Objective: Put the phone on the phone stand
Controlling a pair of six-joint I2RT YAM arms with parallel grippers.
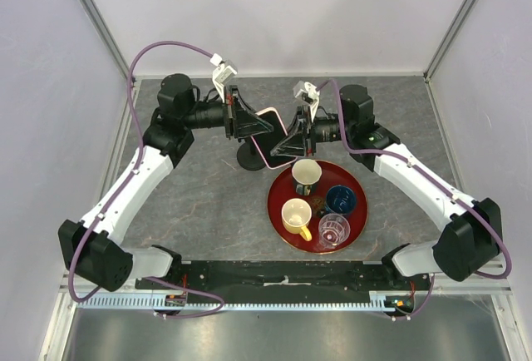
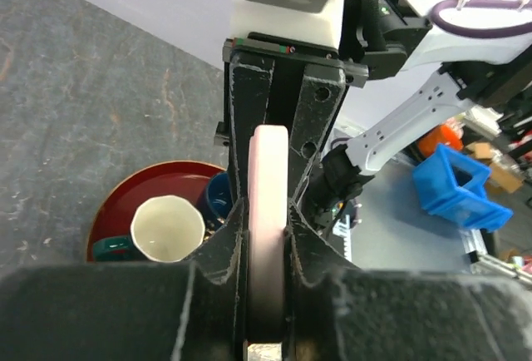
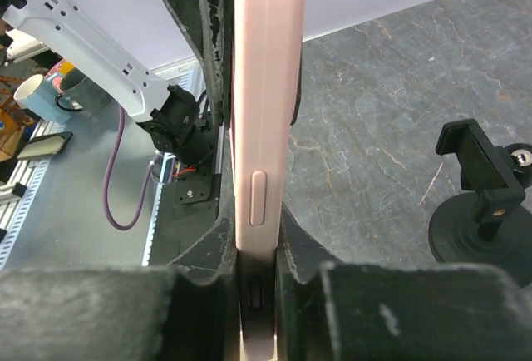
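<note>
The phone (image 1: 268, 138), black screen with a pink rim, is held off the table between both grippers at the middle back. My left gripper (image 1: 248, 121) is shut on its left end and my right gripper (image 1: 292, 141) is shut on its right end. The pink edge stands between the fingers in the left wrist view (image 2: 268, 161) and in the right wrist view (image 3: 262, 86). The black phone stand (image 1: 248, 159) sits on the table just under the phone, partly hidden by it. The right wrist view shows the stand's clamp head and disc base (image 3: 482, 199) off to the right of the phone.
A round red tray (image 1: 280, 214) lies in front of the phone, holding a dark cup (image 1: 306, 176), a blue cup (image 1: 341, 200), a yellow mug (image 1: 297, 215) and a clear glass (image 1: 332, 229). White walls close the back and sides.
</note>
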